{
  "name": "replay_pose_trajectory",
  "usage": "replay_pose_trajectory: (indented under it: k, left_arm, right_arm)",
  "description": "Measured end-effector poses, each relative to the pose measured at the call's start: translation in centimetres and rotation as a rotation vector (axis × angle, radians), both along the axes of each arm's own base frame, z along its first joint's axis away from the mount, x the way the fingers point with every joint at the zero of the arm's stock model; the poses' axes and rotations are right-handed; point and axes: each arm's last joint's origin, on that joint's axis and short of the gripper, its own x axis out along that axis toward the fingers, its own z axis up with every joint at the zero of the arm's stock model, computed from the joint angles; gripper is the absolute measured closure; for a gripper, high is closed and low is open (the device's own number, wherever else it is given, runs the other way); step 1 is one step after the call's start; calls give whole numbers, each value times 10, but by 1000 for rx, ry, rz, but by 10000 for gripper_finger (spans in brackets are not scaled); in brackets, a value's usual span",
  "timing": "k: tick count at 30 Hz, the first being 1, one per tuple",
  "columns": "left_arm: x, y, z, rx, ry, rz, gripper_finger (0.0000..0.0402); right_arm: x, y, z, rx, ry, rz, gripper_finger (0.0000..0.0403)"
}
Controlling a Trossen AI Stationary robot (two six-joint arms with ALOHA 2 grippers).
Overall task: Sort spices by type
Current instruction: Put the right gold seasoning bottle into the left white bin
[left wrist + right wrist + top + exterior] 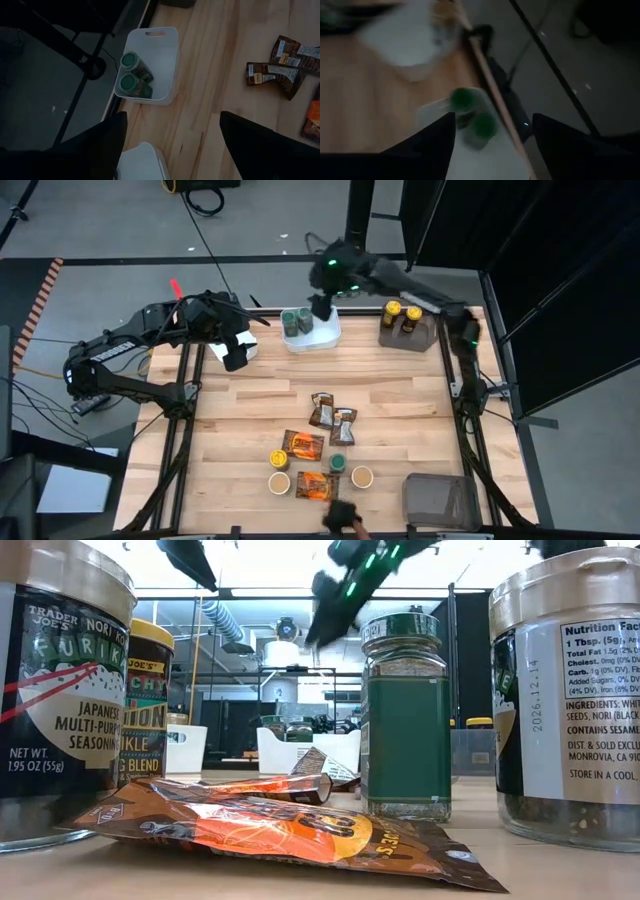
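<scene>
Two green-lidded jars lie in a white tub at the table's far edge. My right gripper hovers above that tub, open and empty. My left gripper is open over another white tub at the far left and touches nothing. Two yellow-lidded jars stand in a grey-brown bin at the far right. Near the front edge, several orange-and-brown packets lie flat among a yellow-lidded jar, a green-lidded jar and two tan-lidded jars.
A second grey-brown bin stands at the near right corner. Bare wood lies across the table's middle between the tubs and the packets. In the low view the jars and a packet fill the foreground. Frame posts edge the table's sides.
</scene>
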Motion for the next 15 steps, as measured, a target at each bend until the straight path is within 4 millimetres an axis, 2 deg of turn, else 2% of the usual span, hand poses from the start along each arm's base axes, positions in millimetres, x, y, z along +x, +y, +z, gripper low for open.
replay_pose_trajectory:
  k: [3,8,11,15]
  left_arm:
    - [0,-1,0,-17,-5,-17,76]
    - [1,-2,0,-45,-14,-46,76]
    - [1,-2,0,-45,-14,-46,76]
    - [1,-2,0,-45,-14,-47,76]
  right_arm:
    - [-24,39,35,52,20,99,131]
    - [-52,122,63,152,142,228,138]
    - [-63,174,70,178,219,261,145]
    - [-64,239,67,191,273,293,151]
